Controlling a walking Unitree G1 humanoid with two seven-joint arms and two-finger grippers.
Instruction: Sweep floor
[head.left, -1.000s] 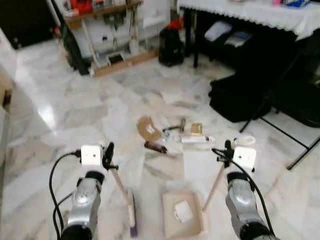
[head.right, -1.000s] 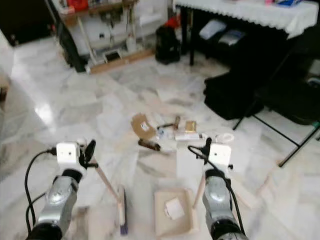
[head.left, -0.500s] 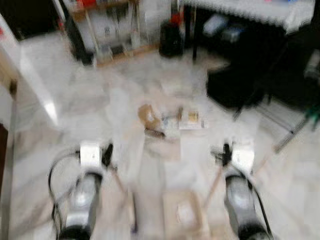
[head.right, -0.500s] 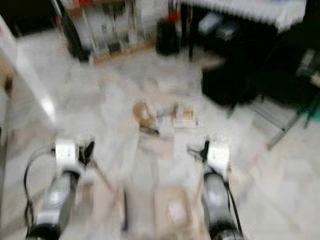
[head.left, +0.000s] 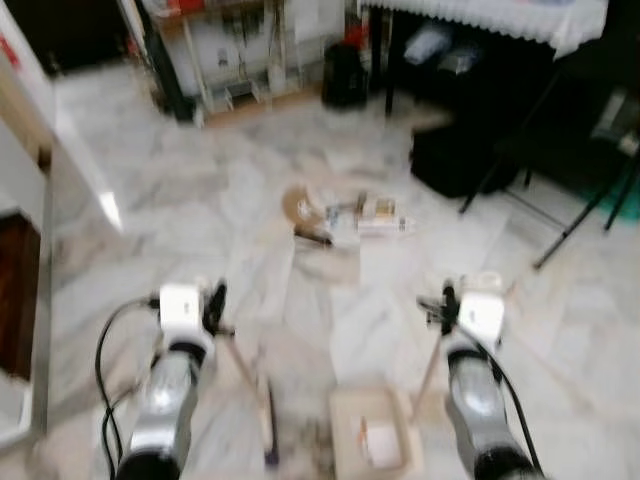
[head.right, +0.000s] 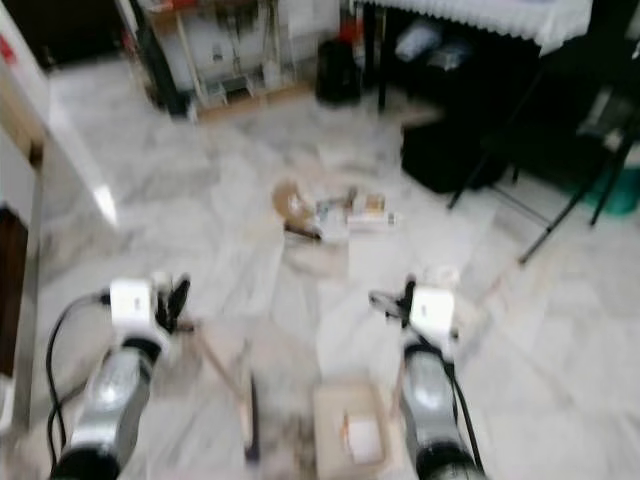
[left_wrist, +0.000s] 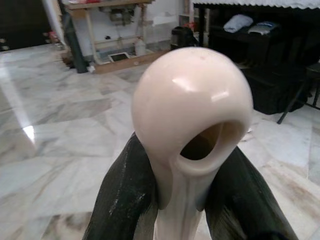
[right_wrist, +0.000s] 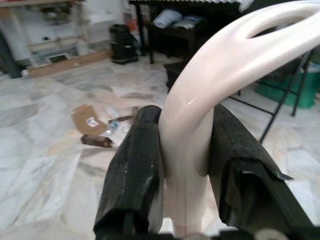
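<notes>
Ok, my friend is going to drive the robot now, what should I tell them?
Left gripper: jaws shut on the brush handle; brush head on the floor.
Right gripper: jaws shut on the dustpan handle; dustpan rests on the floor between the arms, with a white scrap inside.
Left to do: the litter pile of cardboard and wrappers lies ahead on the marble floor, unswept. Walk up, then sweep it in.

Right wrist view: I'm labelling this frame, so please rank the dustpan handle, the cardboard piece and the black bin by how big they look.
1. dustpan handle, largest, though it sits right at the camera.
2. and 3. cardboard piece and black bin look about alike; the bin stands farther away, so no ranking.
</notes>
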